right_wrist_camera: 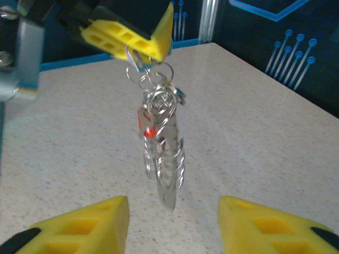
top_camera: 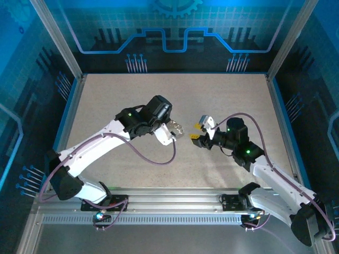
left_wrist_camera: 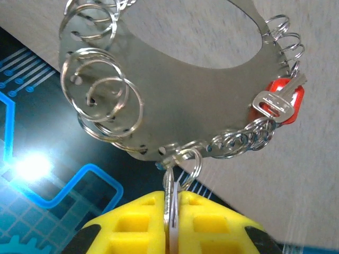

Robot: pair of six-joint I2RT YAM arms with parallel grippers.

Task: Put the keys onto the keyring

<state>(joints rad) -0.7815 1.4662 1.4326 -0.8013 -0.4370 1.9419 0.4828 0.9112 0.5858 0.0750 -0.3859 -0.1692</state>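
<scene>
My left gripper (left_wrist_camera: 172, 203) is shut on a thin metal key with a pale lilac head (left_wrist_camera: 170, 211), seen edge-on between the yellow fingers. That key hangs from a small split ring on the keyring (left_wrist_camera: 175, 90), a flat grey metal crescent edged with several wire rings. A red-headed key (left_wrist_camera: 279, 99) dangles from its right side. In the top view the left gripper (top_camera: 176, 130) holds the keyring (top_camera: 179, 127) above the table's middle. My right gripper (top_camera: 199, 133) faces it from the right, open. In the right wrist view the keyring (right_wrist_camera: 165, 159) and red key (right_wrist_camera: 145, 127) hang ahead of the open right gripper (right_wrist_camera: 174, 222), apart from its fingers.
The speckled beige table (top_camera: 222, 100) spreads all round both arms. Blue-lit walls (top_camera: 169, 37) and metal posts enclose it at the back and sides. An aluminium rail (top_camera: 175, 198) runs along the near edge between the arm bases.
</scene>
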